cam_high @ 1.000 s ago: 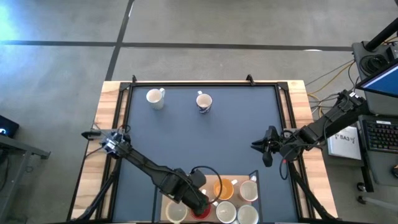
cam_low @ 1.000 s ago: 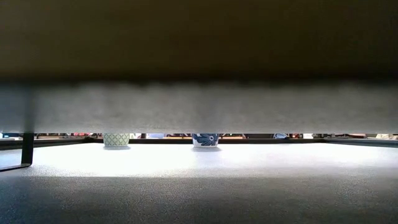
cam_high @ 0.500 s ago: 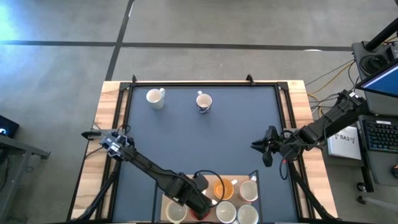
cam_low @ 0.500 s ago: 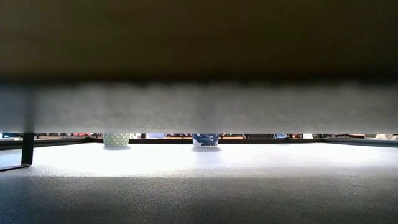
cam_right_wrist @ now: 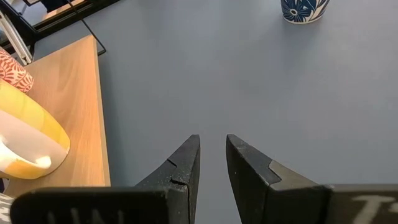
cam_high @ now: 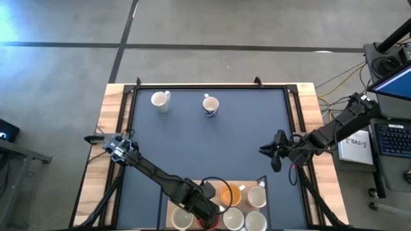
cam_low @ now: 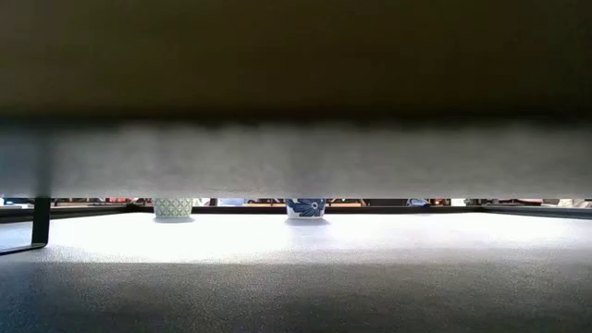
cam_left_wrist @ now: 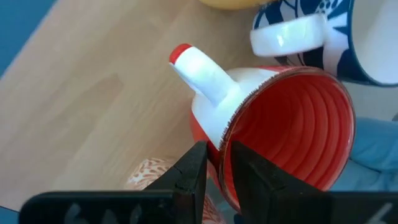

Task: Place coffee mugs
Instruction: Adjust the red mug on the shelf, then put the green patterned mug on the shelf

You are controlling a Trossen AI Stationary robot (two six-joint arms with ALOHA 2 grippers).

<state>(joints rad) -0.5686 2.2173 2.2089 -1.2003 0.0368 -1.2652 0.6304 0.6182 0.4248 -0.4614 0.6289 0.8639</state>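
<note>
Mugs still to place number two: a white mug point(cam_high: 159, 101) at the far left of the dark table point(cam_high: 212, 147) and a blue-patterned mug point(cam_high: 210, 105) just right of it, both upright along the far edge and apart from each other. We judge the task well along, since the rest are already on the wooden board point(cam_high: 247, 186) at the near edge: an orange mug point(cam_high: 229, 194), several cream mugs point(cam_high: 257, 196) and the red mug point(cam_left_wrist: 280, 130). Our left gripper point(cam_left_wrist: 214, 171) is down among them, its fingers closed narrowly over the rim of the red mug, beside its white handle, one finger inside and one outside. The mug is not visibly lifted. Our right gripper point(cam_right_wrist: 211, 165) waits above the right side of the table, fingers a narrow gap apart and holding nothing. We reckon the red mug stays on the board, with the far-left mug on the table to follow
</note>
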